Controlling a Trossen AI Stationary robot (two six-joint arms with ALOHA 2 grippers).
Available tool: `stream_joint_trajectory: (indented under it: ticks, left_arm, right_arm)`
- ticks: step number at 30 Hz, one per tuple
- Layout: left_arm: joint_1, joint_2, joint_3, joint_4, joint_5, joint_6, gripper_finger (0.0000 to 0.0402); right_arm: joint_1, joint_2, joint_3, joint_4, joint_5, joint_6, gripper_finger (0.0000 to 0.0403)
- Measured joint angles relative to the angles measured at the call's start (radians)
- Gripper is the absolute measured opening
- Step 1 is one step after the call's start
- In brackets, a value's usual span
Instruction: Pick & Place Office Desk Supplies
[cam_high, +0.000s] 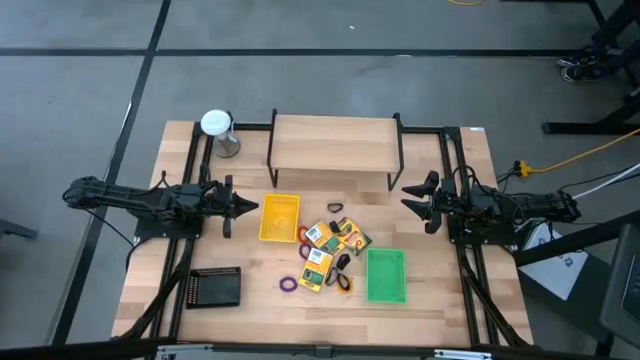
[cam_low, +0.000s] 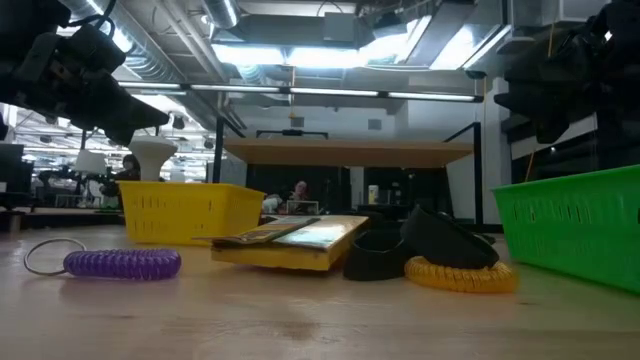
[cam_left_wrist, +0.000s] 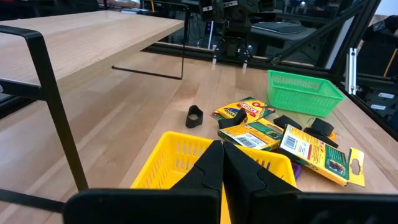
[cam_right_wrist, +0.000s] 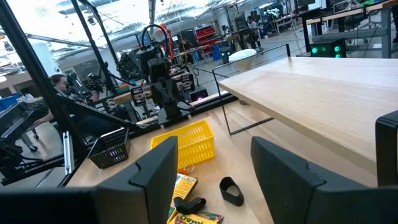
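The supplies lie in a loose heap at the table's middle: yellow crayon boxes (cam_high: 318, 268) (cam_left_wrist: 314, 154), black clips (cam_high: 335, 207) (cam_left_wrist: 194, 116), a purple ring (cam_high: 288, 283) (cam_low: 122, 263) and an orange ring (cam_high: 343, 284) (cam_low: 460, 275). Some of them rest flat on the wood. My left gripper (cam_high: 250, 207) (cam_left_wrist: 222, 167) hangs shut at the left, just short of the yellow tray (cam_high: 279, 217). My right gripper (cam_high: 408, 197) (cam_right_wrist: 214, 165) hangs open at the right, above the table and away from the heap, with nothing between its fingers.
A green tray (cam_high: 386, 275) stands right of the heap and a black tray (cam_high: 215, 287) at the near left. A wooden shelf on black legs (cam_high: 335, 145) spans the far side. A grey cylinder with a white top (cam_high: 217, 125) stands at the far left.
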Motion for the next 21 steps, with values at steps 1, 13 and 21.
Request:
stream_joint_trajectory:
  ticks: [1,13,21]
  left_arm:
    - [0.000,0.000,0.000,0.000,0.000,0.000,0.0004]
    - [0.000,0.000,0.000,0.000,0.000,0.000,0.0004]
    - [0.000,0.000,0.000,0.000,0.000,0.000,0.0004]
  right_arm:
    - [0.000,0.000,0.000,0.000,0.000,0.000,0.0206]
    - [0.000,0.000,0.000,0.000,0.000,0.000,0.0206]
    - [0.000,0.000,0.000,0.073,0.134,0.043,0.0206]
